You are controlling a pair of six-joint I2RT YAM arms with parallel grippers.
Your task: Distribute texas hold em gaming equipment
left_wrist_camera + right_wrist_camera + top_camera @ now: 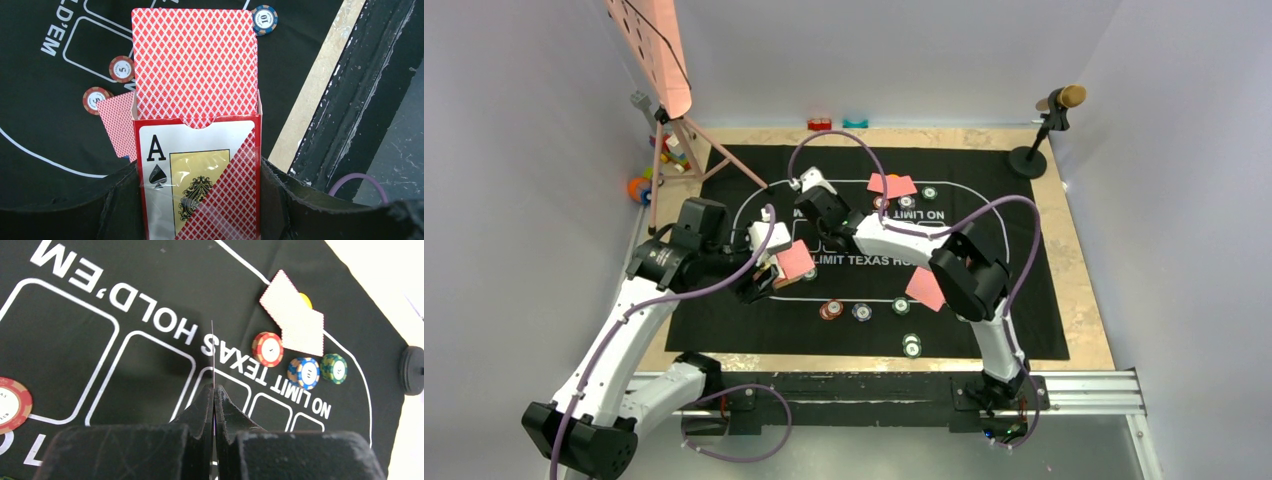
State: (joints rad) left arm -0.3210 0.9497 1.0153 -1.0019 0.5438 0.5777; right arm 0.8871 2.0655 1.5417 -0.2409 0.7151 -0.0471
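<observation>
My left gripper (769,278) (200,200) is shut on an open red card box (200,180) with an ace of spades on its front. Red-backed cards (195,65) stick up out of it. My right gripper (804,188) (214,390) is shut on a single playing card (212,350), seen edge-on above the mat's centre boxes. Dealt cards lie at the far side (891,185) (295,322) and near right (926,290). Red (267,349), blue (304,373) and green (334,368) chips sit by the far cards. More chips lie near the front (829,310) (911,345).
The black mat (1024,300) covers the tabletop. A pink tripod stand (689,135) and toy blocks (664,160) are at the back left. A microphone stand (1029,155) is at the back right. Two small blocks (820,124) sit at the far edge. A metal rail (1074,390) runs along the front.
</observation>
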